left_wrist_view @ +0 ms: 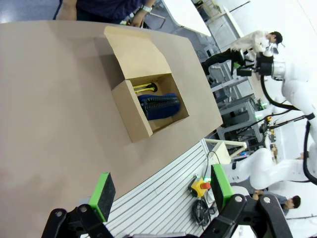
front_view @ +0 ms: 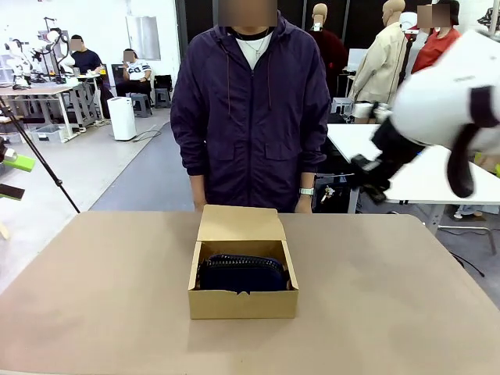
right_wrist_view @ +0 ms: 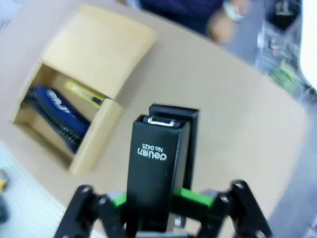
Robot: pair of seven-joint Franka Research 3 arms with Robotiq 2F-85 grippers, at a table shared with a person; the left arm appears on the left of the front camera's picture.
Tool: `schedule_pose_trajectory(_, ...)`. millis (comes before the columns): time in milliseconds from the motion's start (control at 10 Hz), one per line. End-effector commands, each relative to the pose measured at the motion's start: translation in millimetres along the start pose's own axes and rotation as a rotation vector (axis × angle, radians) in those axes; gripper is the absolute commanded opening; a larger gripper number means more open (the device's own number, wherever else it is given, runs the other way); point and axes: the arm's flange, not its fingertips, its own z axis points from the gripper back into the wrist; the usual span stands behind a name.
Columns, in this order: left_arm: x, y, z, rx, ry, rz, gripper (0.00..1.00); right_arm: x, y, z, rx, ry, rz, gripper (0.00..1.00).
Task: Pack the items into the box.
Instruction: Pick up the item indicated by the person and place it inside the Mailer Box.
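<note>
The brown box [front_view: 242, 303] sits open in the middle of the desk [front_view: 94, 297]. The dark blue pouch [front_view: 241, 273] lies inside it, with the yellow knife [right_wrist_view: 85, 95] beside the pouch. The right end effector [right_wrist_view: 158, 199] is clamped on the black stapler [right_wrist_view: 154, 153], up above the desk. The left end effector [left_wrist_view: 161, 191] has its fingers wide apart and holds nothing.

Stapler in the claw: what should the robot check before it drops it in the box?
1. Stapler clamped in the right claw: ok.
2. Box with its lid flap open: ok.
3. Pouch and utility knife already inside: ok.
4. Room left for the stapler: cannot tell.
5. Stapler over the box opening: not ok, it hangs off to one side.
6. Left claw open, far from the box: ok.
</note>
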Motion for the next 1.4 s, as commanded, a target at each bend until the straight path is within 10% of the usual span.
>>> schedule_pose_trajectory(0,-0.5,-2.1,1.8,0.002,0.005,0.012,1.0,57.9,35.8,-26.5,0.236,-0.075,0.291,0.0)
schedule_pose_trajectory(500,-0.5,-2.1,1.8,0.002,0.005,0.012,1.0,66.9,156.3,-137.7,0.505,-0.074,0.762,0.0)
schedule_pose_trajectory(1300,-0.5,-2.1,1.8,0.002,0.005,0.012,1.0,41.2,143.7,-239.1,0.481,0.061,0.932,0.0)
